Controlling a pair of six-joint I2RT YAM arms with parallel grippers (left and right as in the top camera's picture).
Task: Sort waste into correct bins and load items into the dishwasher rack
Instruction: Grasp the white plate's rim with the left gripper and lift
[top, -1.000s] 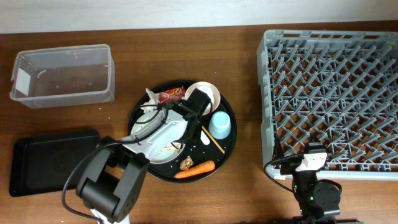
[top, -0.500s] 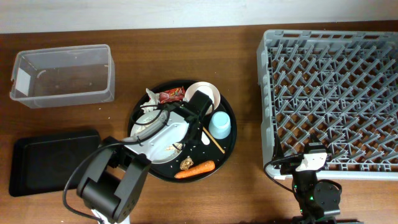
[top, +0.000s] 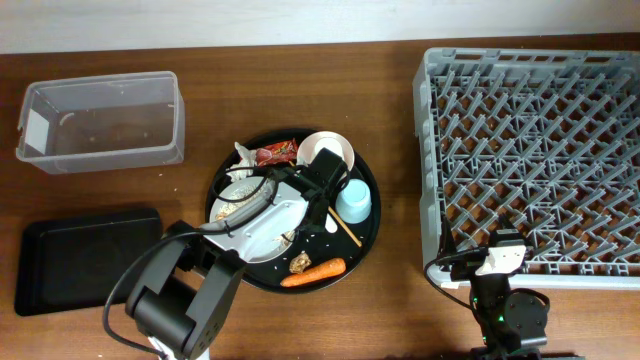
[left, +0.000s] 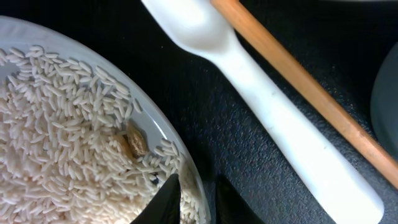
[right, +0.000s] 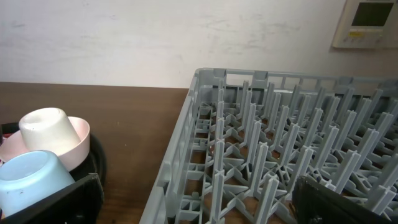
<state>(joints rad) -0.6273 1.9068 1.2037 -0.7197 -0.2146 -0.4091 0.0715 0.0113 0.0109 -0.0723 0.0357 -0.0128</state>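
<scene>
Closing: your left tool (left: 196, 202) has its two dark fingertips drawn close together, one on each side of the rim of the pale grey plate (top: 255, 226); it is still closing on that rim.
Plate: it lies on the left half of the round black tray (left: 239, 168), under your left arm in the overhead view.
On the plate: white rice (left: 56, 143) covers it up to the rim, with a small brown scrap (left: 134, 144) among the grains.
Just beside the plate: the white spoon (left: 267, 118) lies on the tray, and a wooden chopstick (left: 311, 99) lies across the spoon's wide end.
Cups and bowl: the light blue cup (top: 354, 202) stands upside down to the right of the tool; the small white cup (right: 45, 127) sits upside down in the pinkish-white bowl (right: 78, 146) behind it.
Waste on the tray: the red snack wrapper (top: 274, 153) and the crumpled tissue (top: 243, 155) are at the far edge, the orange carrot (top: 313, 272) and the brown chunk (top: 299, 263) at the near edge.
Bins: the clear plastic tub (top: 100, 150) is at the far left of the surface (top: 300, 90), with the shallow black tray (top: 85, 255) nearer, below it.
Right tool (right: 198, 208): its fingers are spread wide and hold nothing; it sits at the near edge of the grey dishwasher rack (top: 530, 150).
</scene>
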